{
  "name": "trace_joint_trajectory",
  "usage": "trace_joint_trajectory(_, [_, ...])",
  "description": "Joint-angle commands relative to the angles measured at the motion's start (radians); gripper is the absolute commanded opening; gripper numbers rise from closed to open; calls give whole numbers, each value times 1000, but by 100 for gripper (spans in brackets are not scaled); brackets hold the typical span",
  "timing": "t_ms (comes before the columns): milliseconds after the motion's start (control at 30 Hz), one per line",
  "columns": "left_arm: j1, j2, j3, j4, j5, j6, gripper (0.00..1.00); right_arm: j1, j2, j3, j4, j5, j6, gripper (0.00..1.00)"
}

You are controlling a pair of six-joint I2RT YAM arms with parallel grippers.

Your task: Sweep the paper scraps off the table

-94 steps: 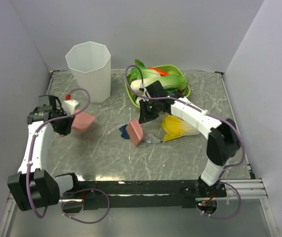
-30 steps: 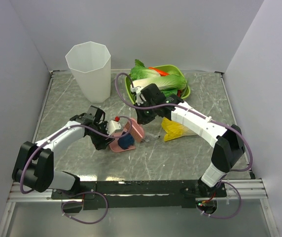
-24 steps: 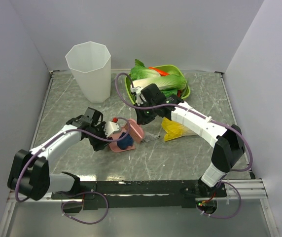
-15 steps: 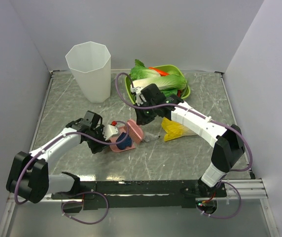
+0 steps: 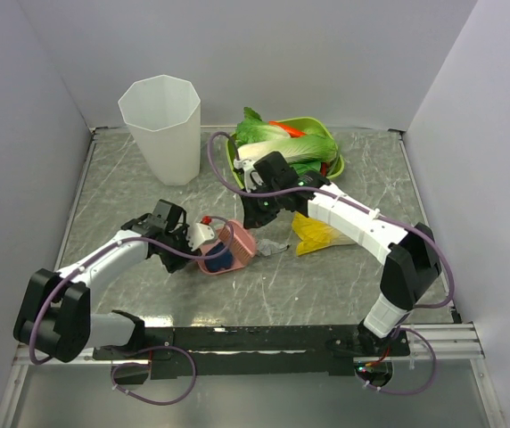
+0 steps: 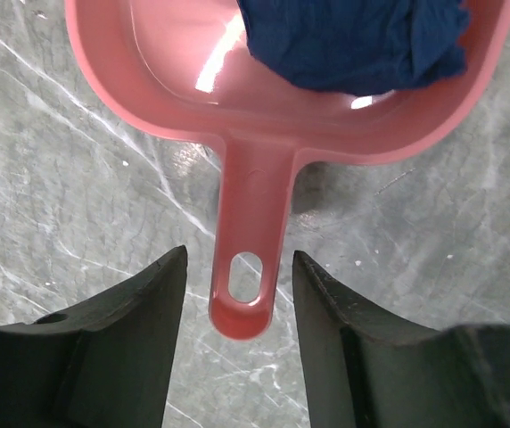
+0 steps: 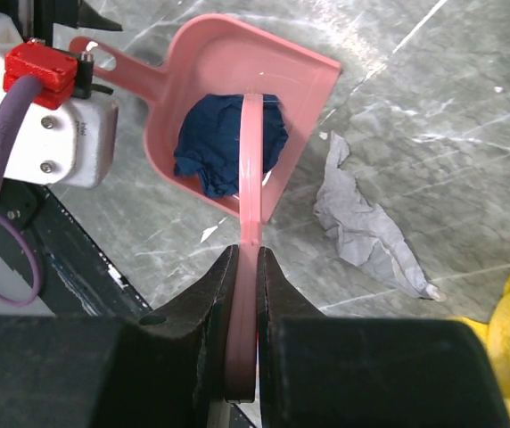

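A pink dustpan lies on the grey marble table with a dark blue paper scrap in it. My left gripper is open. Its fingers stand either side of the dustpan handle without touching it. The blue scrap fills the pan's far end. My right gripper is shut on a pink hand brush, whose edge stands at the pan mouth over the blue scrap. A crumpled white-grey scrap lies on the table right of the pan, also in the top view.
A tall white bin stands at the back left. A green oval tray at the back holds a green-white cabbage and a red chilli. A yellow-and-white toy cabbage lies under my right forearm.
My left arm has brought the dustpan from the left side to the middle, against the brush. The blue scrap now lies in the pan. Over the last second both shifted only slightly.
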Motion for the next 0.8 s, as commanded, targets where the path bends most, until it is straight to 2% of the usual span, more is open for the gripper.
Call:
trace_joint_trajectory(0, [0, 18, -2, 45, 17, -17, 49, -3, 22, 39, 26, -41, -17, 0])
trace_joint_trajectory(67, [0, 31, 1, 46, 29, -17, 44, -5, 19, 38, 24, -41, -20, 0])
trace_joint_trajectory(200, [0, 45, 19, 36, 42, -23, 25, -5, 9, 30, 16, -30, -31, 0])
trace_joint_trajectory(267, [0, 43, 21, 37, 46, -40, 19, -6, -1, 27, 12, -18, -45, 0])
trace_joint_trajectory(300, [0, 45, 24, 34, 52, -45, 11, -5, -8, 21, 7, -13, -49, 0])
trace_joint_trajectory(400, [0, 48, 38, 19, 62, -60, 1, -6, -44, -4, 1, -4, -65, 0])
trace_joint_trajectory(767, [-1, 57, 44, 42, 52, -122, 1, -6, -124, -64, -11, -26, -95, 0])
